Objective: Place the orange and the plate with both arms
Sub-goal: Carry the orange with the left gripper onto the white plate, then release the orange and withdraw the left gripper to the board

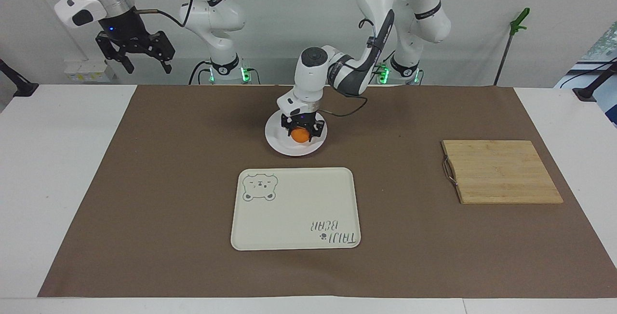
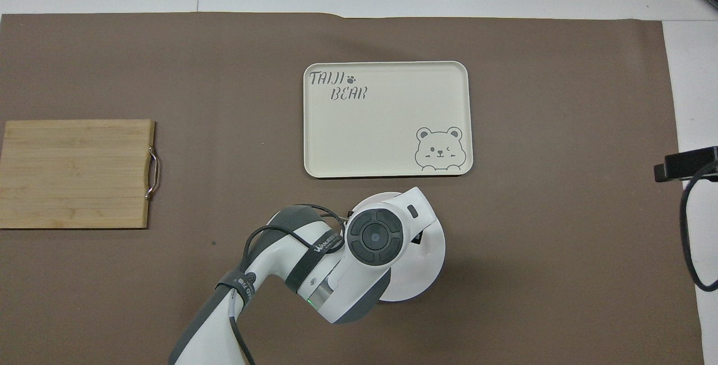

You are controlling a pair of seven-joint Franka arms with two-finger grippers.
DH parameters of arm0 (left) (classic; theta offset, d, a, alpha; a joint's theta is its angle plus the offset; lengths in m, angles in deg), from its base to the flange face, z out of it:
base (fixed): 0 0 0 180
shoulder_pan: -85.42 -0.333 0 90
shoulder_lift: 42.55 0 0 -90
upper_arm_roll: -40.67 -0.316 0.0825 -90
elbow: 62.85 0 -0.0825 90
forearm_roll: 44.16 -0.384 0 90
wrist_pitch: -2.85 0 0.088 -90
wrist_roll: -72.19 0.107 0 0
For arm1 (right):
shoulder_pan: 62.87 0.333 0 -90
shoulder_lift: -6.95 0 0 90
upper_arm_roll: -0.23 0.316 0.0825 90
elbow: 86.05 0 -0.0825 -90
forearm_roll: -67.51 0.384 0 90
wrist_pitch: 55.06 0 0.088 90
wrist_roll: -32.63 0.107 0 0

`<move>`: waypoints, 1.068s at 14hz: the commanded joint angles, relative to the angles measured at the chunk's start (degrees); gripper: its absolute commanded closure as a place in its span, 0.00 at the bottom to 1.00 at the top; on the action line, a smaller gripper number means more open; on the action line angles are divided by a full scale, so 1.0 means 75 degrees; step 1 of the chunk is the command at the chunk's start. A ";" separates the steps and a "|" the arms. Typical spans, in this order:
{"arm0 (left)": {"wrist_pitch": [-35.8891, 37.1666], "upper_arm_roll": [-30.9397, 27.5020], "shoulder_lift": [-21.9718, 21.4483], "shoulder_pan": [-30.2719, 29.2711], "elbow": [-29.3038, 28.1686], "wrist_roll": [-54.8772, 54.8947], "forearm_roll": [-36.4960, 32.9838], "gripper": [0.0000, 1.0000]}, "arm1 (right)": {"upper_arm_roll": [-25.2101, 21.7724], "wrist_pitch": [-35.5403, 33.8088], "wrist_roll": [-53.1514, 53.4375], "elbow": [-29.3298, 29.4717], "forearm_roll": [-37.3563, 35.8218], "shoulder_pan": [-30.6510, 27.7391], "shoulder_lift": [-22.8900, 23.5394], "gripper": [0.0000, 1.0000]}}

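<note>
The white plate [image 1: 282,146] lies on the brown mat, nearer to the robots than the cream tray. My left gripper [image 1: 301,132] has let go of the orange [image 1: 300,135] and is open low over the middle of the plate. In the overhead view the left arm covers the orange and most of the plate [image 2: 435,253]. My right gripper [image 1: 136,52] waits open and empty, raised high over the right arm's end of the table near the wall.
A cream tray with a bear drawing [image 1: 295,208] [image 2: 387,119] lies farther from the robots than the plate. A bamboo cutting board with a metal handle [image 1: 500,171] [image 2: 76,172] lies toward the left arm's end of the table.
</note>
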 commanded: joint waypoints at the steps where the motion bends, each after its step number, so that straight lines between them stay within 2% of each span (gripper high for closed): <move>1: 0.0680 -0.0132 -0.0603 -0.0036 -0.0053 0.0014 0.0097 0.00 | 0.0045 -0.0087 0.0087 -0.0093 0.0155 -0.0089 -0.0117 0.00; 4: 0.1160 -0.0191 -0.1026 -0.0492 0.0052 0.0072 -0.0020 0.00 | 0.0045 -0.0087 0.0087 -0.0093 0.0155 -0.0089 -0.0117 0.00; 7: 0.1746 -0.0179 -0.1260 -0.1393 0.0496 0.0446 -0.0722 0.00 | 0.0045 -0.0087 0.0087 -0.0093 0.0155 -0.0089 -0.0117 0.00; 9: 0.1923 -0.0179 -0.1634 -0.2223 0.0544 0.0669 -0.0747 0.00 | 0.0045 -0.0087 0.0087 -0.0093 0.0155 -0.0089 -0.0117 0.00; 10: 0.1982 -0.0179 -0.1717 -0.2669 0.0637 0.1227 -0.0747 0.00 | 0.0045 -0.0087 0.0087 -0.0093 0.0155 -0.0089 -0.0117 0.00; 15: 0.3842 -0.0191 -0.1753 -0.3961 0.2158 0.3456 -0.0758 0.00 | 0.0045 -0.0087 0.0087 -0.0093 0.0155 -0.0089 -0.0117 0.00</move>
